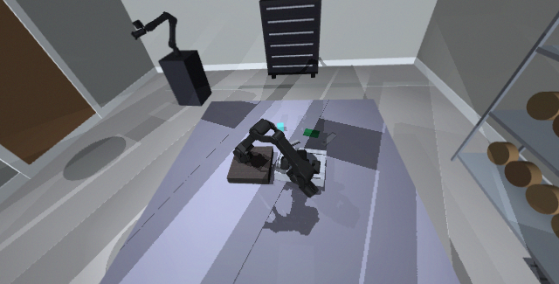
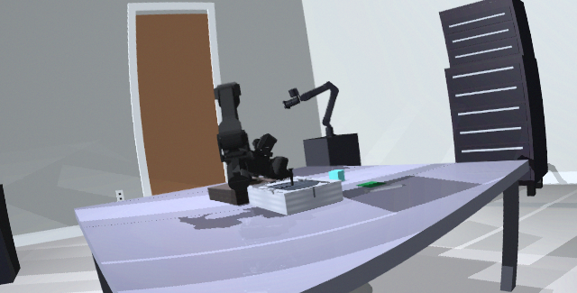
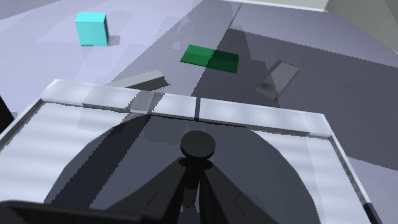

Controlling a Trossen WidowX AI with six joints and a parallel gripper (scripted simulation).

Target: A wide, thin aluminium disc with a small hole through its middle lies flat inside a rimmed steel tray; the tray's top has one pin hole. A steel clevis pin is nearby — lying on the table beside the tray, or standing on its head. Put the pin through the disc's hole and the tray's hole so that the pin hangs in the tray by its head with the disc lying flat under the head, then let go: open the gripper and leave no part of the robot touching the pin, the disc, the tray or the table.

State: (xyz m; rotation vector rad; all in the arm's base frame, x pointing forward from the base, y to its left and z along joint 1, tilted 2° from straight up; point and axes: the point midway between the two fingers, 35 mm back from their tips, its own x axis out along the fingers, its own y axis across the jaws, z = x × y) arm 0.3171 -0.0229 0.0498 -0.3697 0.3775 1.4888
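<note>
A dark steel clevis pin (image 2: 291, 177) (image 3: 198, 145), round head uppermost, stands over a wide grey aluminium disc (image 2: 304, 185) (image 3: 255, 165), pinched below its head by the black two-fingered tool (image 1: 300, 155) (image 2: 288, 174) (image 3: 193, 166). From across the room, I cannot tell whether its lower end has entered the disc's hole; the fingers and shank hide that spot.

The danger, as I judge it, lies underneath: a slight sideways error or lean could land the tip on metal, drag the disc off the tray's hidden hole or jam the shank. Opening too soon could topple the pin, while pressing low could bring the fingers onto the disc.

The disc lies inside a square, rimmed, pale steel tray (image 1: 320, 179) (image 2: 311, 199) (image 3: 270, 116), the only container in play; a narrow slot marks its rim at 12 o'clock in the wrist view. Outside, clockwise from the pin in that view, a cyan cube (image 1: 280, 127) (image 2: 336, 175) (image 3: 92, 30) sits toward 11, a flat green plate (image 1: 311, 133) (image 2: 370, 184) (image 3: 210, 58) at 12 and a pale grey bar (image 1: 330, 138) (image 2: 385, 187) (image 3: 278, 79) between 1 and 2, all on the lavender bench (image 1: 218, 232) (image 2: 180, 248) (image 3: 350, 110).
</note>
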